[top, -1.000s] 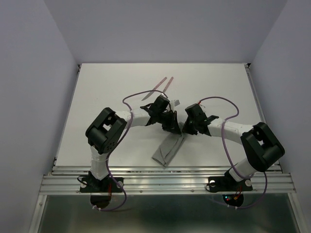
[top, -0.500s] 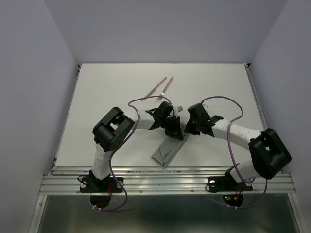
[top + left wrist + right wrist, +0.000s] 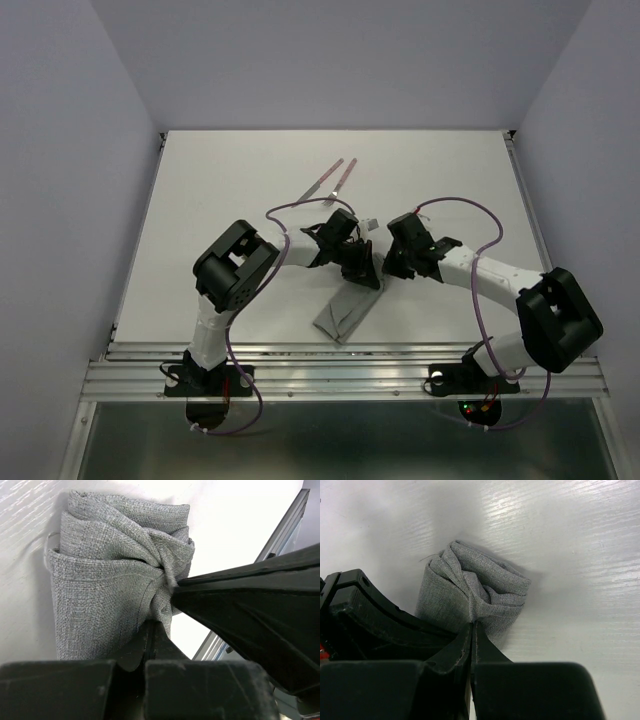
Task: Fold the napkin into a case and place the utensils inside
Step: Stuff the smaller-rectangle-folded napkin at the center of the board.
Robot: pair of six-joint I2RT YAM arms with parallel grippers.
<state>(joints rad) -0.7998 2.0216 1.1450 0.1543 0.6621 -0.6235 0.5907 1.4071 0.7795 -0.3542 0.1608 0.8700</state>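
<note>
folding the napkin (image 3: pixel 345 310) is the step in hand: it lies as a narrow strip near the front of the surface (image 3: pixel 220 200), its far end bunched where my left tool (image 3: pixel 362 272) and right tool (image 3: pixel 386 268) each clench cloth. next, i judge, flatten that end, then fetch the utensils (image 3: pixel 330 178) lying well beyond.

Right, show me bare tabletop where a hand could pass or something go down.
Bare table left of the utensils to the left edge, and right of them to the right edge. Crowded at centre: left gripper and right gripper both pinch the napkin.
</note>
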